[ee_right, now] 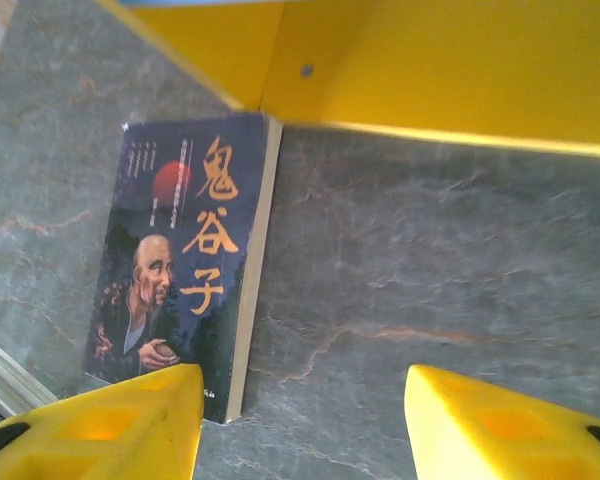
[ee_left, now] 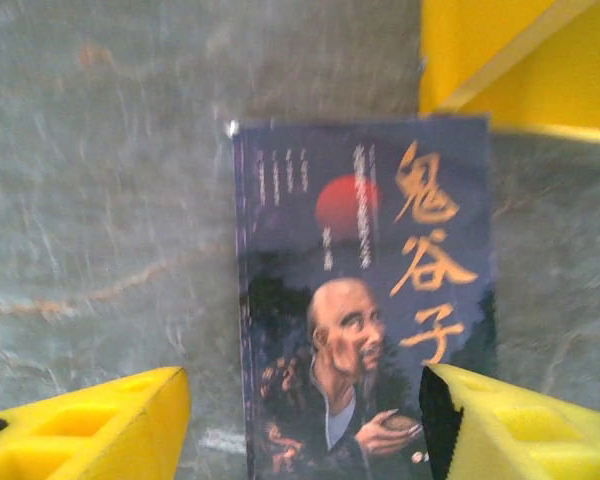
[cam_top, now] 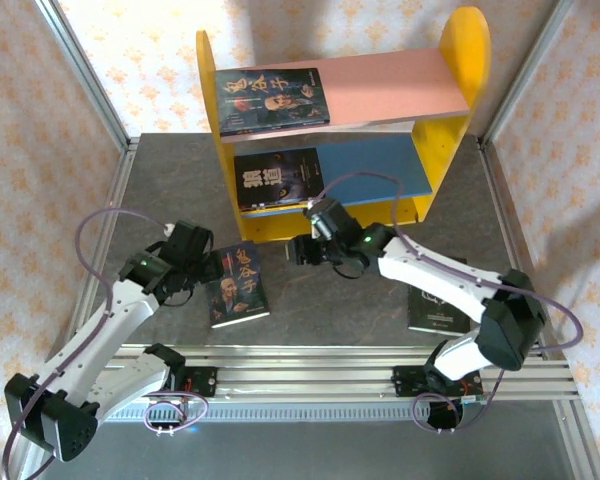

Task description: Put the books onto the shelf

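Book (cam_top: 238, 285) lies flat on the table (cam_top: 160, 180), at 7 o'clock from the shelf (cam_top: 460, 60). Left gripper (ee_left: 305, 420), at the book's 9 o'clock, stands open over its edge. Right gripper (ee_right: 300, 420), at its 2 o'clock, stands open, empty.

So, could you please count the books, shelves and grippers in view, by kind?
Books: 4 in view: upper-board book, lower-board book, bearded-man book, book under the right arm
Shelf: 1
Grippers: 2: left gripper, right gripper
Total: 7
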Robot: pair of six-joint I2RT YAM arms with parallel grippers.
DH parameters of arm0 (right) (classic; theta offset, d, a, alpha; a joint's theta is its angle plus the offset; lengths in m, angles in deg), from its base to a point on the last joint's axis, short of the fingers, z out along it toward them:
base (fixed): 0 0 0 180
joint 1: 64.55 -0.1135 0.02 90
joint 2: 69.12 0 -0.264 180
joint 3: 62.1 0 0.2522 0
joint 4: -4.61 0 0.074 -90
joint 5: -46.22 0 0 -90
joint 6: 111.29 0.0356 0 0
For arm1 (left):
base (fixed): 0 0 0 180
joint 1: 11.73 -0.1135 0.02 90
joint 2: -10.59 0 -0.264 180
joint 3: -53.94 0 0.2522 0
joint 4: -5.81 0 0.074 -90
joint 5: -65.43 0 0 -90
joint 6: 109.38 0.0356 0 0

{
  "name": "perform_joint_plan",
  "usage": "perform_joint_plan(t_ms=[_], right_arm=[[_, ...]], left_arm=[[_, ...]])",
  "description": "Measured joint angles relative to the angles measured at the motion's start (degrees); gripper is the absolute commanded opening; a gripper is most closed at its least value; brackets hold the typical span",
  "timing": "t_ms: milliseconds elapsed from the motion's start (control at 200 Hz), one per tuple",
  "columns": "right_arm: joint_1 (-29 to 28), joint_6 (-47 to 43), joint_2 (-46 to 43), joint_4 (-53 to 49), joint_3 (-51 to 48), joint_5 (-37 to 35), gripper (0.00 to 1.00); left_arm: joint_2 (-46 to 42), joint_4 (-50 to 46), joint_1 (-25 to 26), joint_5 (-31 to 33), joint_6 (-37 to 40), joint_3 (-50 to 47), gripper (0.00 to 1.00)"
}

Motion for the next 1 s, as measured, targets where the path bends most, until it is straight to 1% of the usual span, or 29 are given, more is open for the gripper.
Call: perform_joint_plan(t_ms=[105,220,375,526,806,1001], right_arm=[[-2.21,2.67,4.31,4.02,-0.76,0.04,0.55],[-2.8,4.59,8.55,7.69,-0.74,0.63,0.55],[-3.56,5.64,15.19,9.31,0.85,0.92,0.56],[-4.85,6.03,20.39,10.32,3.17,1.55,0.56],[-7.26,6.84,24.98,11.02,6.34,2.93,0.55],[-9.53,7.74,26.69,11.43,7.17,3.72,0.47]], left_arm=[[0.0,0.9,0.0,-1.14,-2.16,-4.13,0.65],[-0.04,2.89,0.0,-2.14,-3.96,-7.37,0.63],[0.33,6.54,0.0,-4.26,-6.62,-11.85,0.63],[1.01,9.07,0.0,-4.68,-8.07,-14.01,0.62],[4.68,14.6,0.0,-6.88,-9.55,-16.52,0.61],[7.76,17.73,0.0,-7.89,-10.16,-18.23,0.6]])
